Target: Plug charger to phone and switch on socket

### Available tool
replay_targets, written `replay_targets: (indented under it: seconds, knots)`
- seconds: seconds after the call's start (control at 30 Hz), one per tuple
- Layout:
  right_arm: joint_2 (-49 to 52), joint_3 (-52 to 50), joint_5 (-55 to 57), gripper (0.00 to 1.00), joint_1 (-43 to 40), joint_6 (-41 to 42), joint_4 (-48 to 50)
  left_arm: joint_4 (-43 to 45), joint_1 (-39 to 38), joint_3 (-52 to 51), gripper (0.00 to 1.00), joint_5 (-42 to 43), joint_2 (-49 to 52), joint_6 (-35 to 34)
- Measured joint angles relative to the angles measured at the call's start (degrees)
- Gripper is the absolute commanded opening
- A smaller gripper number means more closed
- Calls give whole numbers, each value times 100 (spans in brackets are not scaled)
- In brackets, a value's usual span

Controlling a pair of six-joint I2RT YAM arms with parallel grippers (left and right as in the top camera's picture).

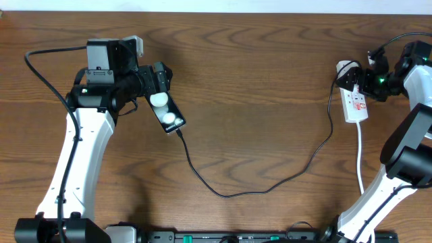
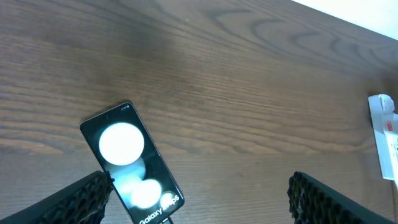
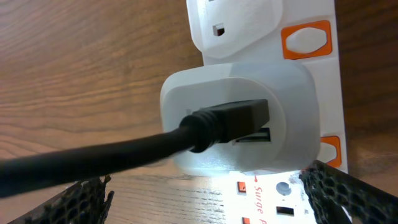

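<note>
While the thin black charger cable (image 1: 223, 194) looks seated in the flat black phone (image 1: 168, 113) at centre left, left gripper (image 2: 199, 190) and right gripper (image 3: 205, 183) hang open, the right over the white power strip (image 1: 356, 108) at upper right, whose orange switch (image 3: 331, 151) needs a fingertip press next.

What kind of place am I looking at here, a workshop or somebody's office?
Most likely a robotics test bench rather than an ordinary desk: a left arm and a right arm stand at a wooden table, with a phone, a charger cable and a power strip laid out for them.
</note>
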Motion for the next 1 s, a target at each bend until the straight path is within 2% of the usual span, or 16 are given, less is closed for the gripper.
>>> replay_targets:
  seconds: [1.0]
  knots:
    - [0, 0, -63, 99, 0, -192, 105, 0, 0, 0, 92, 0, 0, 0]
